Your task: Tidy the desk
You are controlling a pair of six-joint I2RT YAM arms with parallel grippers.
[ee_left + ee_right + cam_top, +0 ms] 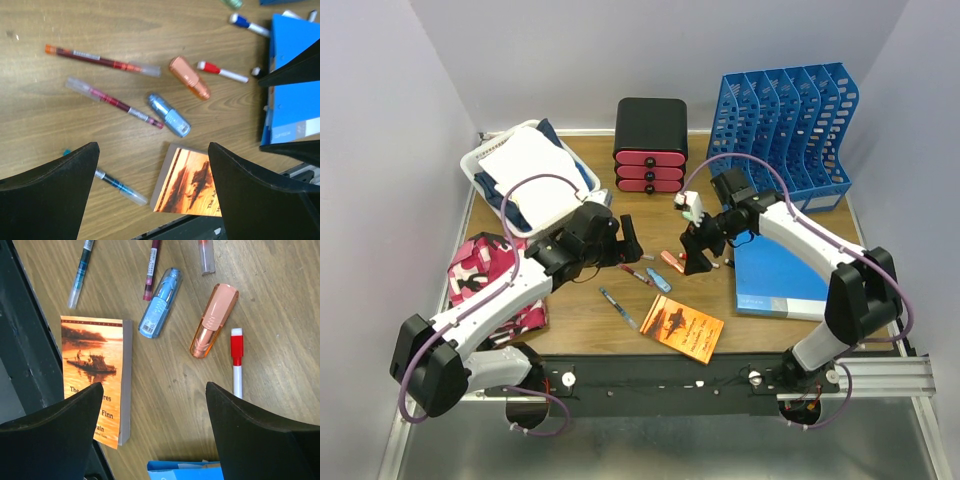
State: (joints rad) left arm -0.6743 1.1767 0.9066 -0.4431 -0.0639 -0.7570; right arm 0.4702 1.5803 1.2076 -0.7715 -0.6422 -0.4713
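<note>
Looking out from your left end effector (152,150), you see its fingers spread and empty above a stubby blue marker (169,115) and a red pen (112,100). Your right end effector (155,387) is likewise spread, holding nothing, over a stubby orange marker (215,320) and an orange book (95,375). Both hover mid-worktop (585,325). The worktop's long axis runs left to right, and its black rail (720,378) lies along the near edge.
</note>
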